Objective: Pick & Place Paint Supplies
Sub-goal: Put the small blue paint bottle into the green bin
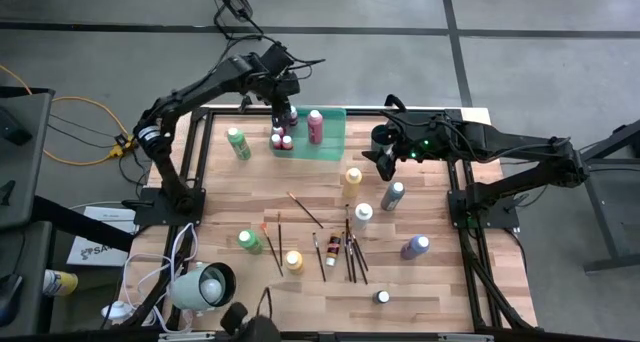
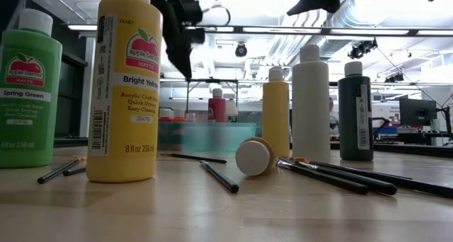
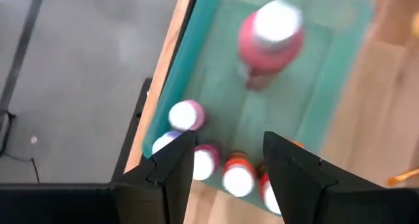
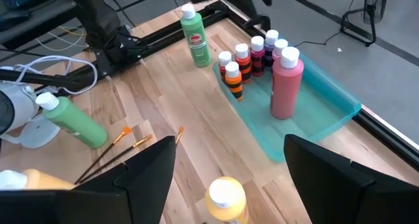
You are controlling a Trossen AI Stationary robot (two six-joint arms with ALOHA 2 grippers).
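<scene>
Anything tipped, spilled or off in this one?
One small bottle lies on its side among the brushes near the middle of the table, its white cap facing the low camera. The bottles around it stand upright. No spill or damage shows.

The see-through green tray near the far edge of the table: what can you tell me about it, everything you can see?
The green tray is a shallow rectangle of translucent teal plastic with a low raised rim, lying flat on the wooden table at its far edge. Inside, a tall pink bottle with a white cap stands upright alone. A cluster of small white-capped bottles stands crowded at one end. The rest of its floor is bare. The left gripper hangs open above that cluster, touching nothing.
</scene>
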